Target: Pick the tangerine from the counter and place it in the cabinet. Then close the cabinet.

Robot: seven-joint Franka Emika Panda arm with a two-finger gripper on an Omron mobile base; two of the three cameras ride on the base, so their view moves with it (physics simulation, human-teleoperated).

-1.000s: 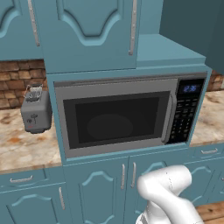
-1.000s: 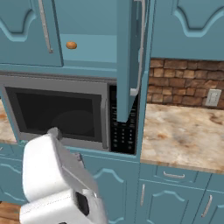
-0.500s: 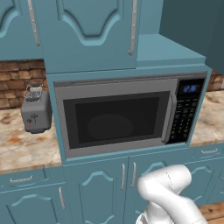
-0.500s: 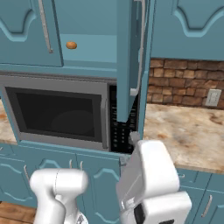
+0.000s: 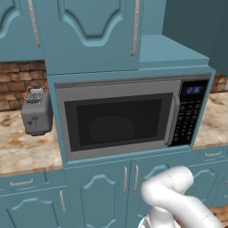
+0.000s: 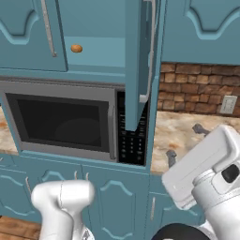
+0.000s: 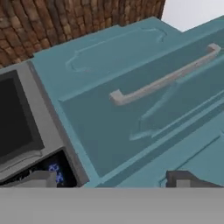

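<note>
One tangerine [image 6: 76,48] in cabinet [image 6: 28,42], right door [image 6: 138,65] ajar, gripper [image 6: 183,140] open.

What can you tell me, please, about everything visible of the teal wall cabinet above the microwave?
The teal wall cabinet with two arched-panel doors sits directly above the steel microwave. Its left door is shut; its right door stands swung outward, seen nearly edge-on in the right base view. Each door carries a long vertical silver bar handle. It looks like painted wood. Inside, on the pale blue shelf, rests the tiny round orange tangerine, near the left door.
</note>
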